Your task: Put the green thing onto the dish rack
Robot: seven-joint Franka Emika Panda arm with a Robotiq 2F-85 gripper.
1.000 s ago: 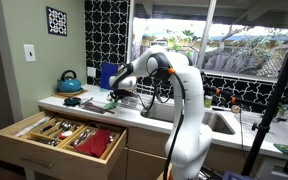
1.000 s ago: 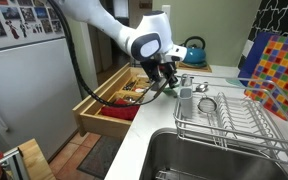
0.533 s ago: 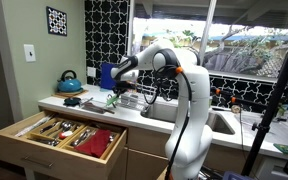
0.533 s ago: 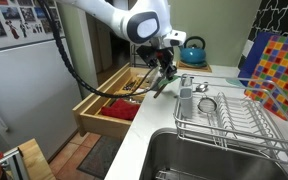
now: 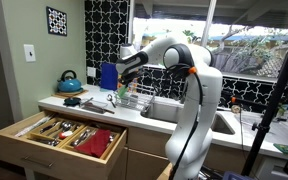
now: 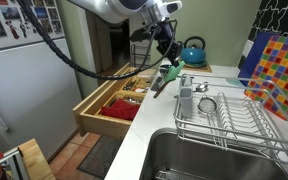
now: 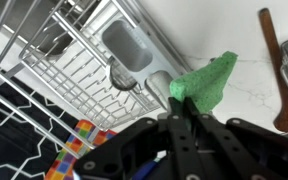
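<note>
Wrist view, right of centre: one green thing (image 7: 206,82), wedge-shaped, is pinched at its lower edge by the hand (image 7: 181,110), whose fingers are closed on it. One wire dish rack (image 7: 64,60) fills the upper left. In an exterior view the green thing hangs at upper centre above the bench (image 6: 144,128), left of the rack, with one teal kettle (image 6: 192,50) behind and one open drawer (image 6: 109,100) centre left.

Daylight from the window (image 5: 214,40), dim interior, soft low-resolution exterior views, wrist view's dark gripper (image 7: 187,112) blurred
</note>
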